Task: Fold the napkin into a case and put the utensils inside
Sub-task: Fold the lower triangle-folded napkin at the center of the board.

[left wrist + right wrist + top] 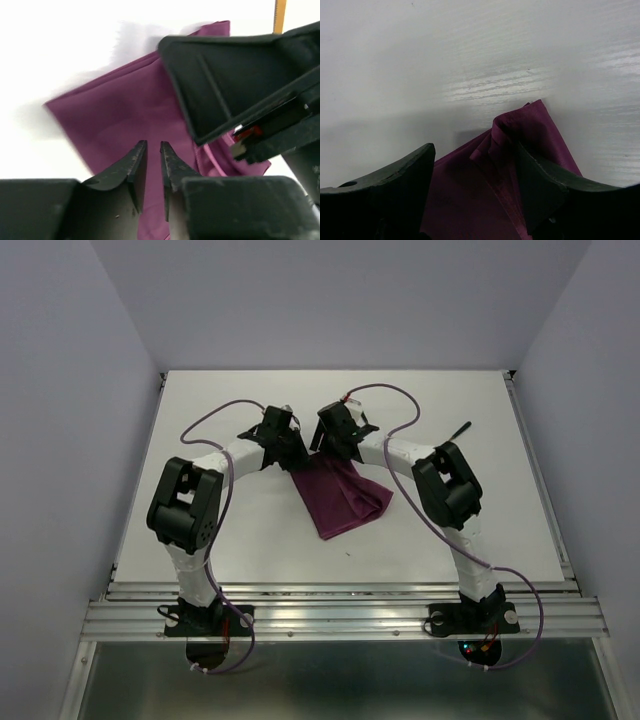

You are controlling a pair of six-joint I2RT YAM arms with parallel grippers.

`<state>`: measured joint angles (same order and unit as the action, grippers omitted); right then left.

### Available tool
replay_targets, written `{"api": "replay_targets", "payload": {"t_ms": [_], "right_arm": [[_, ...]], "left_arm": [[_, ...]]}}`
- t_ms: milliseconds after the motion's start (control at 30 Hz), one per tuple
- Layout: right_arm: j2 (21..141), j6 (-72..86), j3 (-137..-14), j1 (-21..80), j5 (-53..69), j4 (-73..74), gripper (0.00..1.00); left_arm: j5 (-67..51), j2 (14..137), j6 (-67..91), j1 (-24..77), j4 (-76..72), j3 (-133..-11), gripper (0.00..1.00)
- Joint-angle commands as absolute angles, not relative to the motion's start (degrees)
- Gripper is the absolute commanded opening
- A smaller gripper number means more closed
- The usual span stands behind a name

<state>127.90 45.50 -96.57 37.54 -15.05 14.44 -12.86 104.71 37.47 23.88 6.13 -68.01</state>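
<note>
The napkin (340, 495) lies folded on the table (250, 530), with both arms at its far edge, likely to tidy the fold. The right gripper (472, 150) gapes wide astride a rumpled corner. The left gripper (152, 145) is barely parted (apparently pinching nothing).

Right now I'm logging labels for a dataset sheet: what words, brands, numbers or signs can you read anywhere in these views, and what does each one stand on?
No readable text in any view.
The plain magenta-purple cloth napkin bears no print.
The white table carries no writing.
A small red part on the right gripper is too blurred to show any marking.
</note>
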Motion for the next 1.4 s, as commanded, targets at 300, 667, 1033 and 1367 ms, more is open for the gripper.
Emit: {"api": "replay_targets", "payload": {"t_ms": [300,667,1033,1367], "right_arm": [[125.86,52.55,-96.33,37.18,-7.56,15.47,0.69],[127.18,54.4,-97.29,37.18,-4.83,15.47,0.67],[127.0,53.35,-96.94,36.65,-4.31,15.47,0.65],[126.74,52.21,-95.89,36.65,-3.52,15.47,0.6]], "left_arm": [[-19.68,104.59,42.27,23.82,-5.18,-63.55,0.37],[-19.95,105.47,44.12,24.96,-8.0,-63.37,0.38],[-21.62,104.06,46.24,27.07,-17.49,-59.41,0.2],[-24.78,107.31,42.01,27.51,-22.58,-58.54,0.09]]}}
